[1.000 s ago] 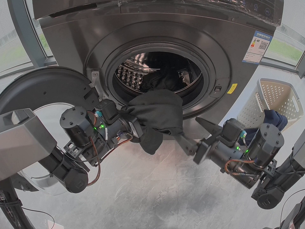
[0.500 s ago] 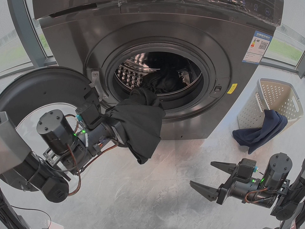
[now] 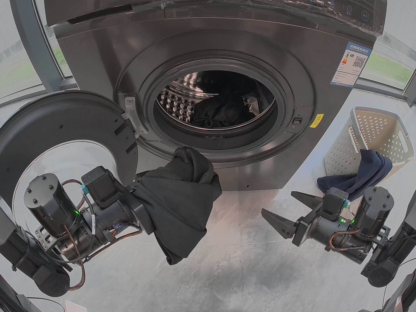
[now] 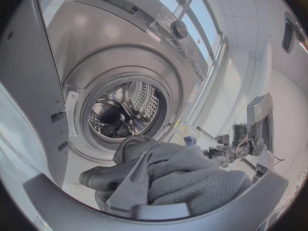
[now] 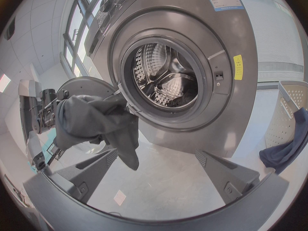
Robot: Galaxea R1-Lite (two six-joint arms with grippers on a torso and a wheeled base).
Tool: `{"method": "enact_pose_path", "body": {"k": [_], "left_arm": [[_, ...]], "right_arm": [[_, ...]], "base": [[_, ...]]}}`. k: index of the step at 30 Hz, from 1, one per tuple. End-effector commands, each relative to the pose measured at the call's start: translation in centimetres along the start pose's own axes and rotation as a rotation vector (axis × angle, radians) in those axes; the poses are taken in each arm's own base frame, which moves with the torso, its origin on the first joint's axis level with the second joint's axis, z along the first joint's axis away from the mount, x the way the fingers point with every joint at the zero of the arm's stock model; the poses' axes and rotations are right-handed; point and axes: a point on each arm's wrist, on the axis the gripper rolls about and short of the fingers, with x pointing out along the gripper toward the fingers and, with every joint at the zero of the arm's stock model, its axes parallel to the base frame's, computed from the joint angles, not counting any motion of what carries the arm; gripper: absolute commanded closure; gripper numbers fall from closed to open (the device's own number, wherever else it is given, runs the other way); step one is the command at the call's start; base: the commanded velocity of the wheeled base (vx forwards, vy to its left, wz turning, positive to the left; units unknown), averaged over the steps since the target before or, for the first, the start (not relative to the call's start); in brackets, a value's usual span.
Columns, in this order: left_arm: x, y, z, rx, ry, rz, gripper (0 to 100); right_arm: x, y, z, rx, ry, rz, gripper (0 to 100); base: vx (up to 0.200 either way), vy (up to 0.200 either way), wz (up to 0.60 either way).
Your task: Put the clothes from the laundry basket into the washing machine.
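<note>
The left hand (image 3: 141, 202) has its fingers closed on a black garment (image 3: 182, 204), and the cloth covers most of them. The garment hangs from the hand on the side toward the washing machine (image 3: 216, 35). Its long axis is almost vertical. The bunched upper end rises above the hand, just in front of the machine's lower front panel and under the round opening. The narrow lower end points down at the floor (image 3: 242, 265) and hangs free above it. The whole garment is outside the machine, low and to the robot's left of the opening.

The right hand (image 3: 279, 204) is wide open and holds nothing. It is low over the floor, well apart from the garment, and its fingers point toward it.

The door (image 3: 52, 122) stands open at the left. Some dark clothes (image 3: 221, 111) lie in the drum (image 3: 182, 100). At the right, beside the machine, is the laundry basket (image 3: 381, 126). A navy garment (image 3: 359, 178) hangs over its front rim, down to the floor.
</note>
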Motion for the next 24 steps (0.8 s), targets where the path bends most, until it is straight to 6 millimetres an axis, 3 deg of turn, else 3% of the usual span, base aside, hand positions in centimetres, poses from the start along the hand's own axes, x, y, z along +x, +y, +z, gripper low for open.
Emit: {"method": "enact_pose_path", "body": {"k": [1,5,14,18,24], "left_arm": [[0.0,0.0,-0.3,-0.001,0.011,0.001,100],[0.4,0.1,-0.3,0.004,0.006,0.000,100],[0.3,0.0,-0.7,0.001,0.028,-0.003,100],[0.3,0.0,-0.8,0.002,0.029,-0.005,100],[0.4,-0.2,-0.7,0.002,0.026,-0.013,100]], "right_arm": [[0.7,-0.1,0.3,0.004,-0.020,-0.009,0],[0.7,-0.3,-0.3,0.007,0.008,-0.018,0],[0.4,-0.2,-1.4,0.005,0.055,-0.045,0],[-1.1,-0.3,-3.4,-0.002,0.168,-0.054,0],[-1.3,0.1,-4.7,-0.006,0.233,-0.034,0]], "base": [[0.000,0.000,0.00],[0.000,0.000,0.00],[0.200,0.000,0.00],[0.200,0.000,0.00],[0.200,0.000,0.00]]}}
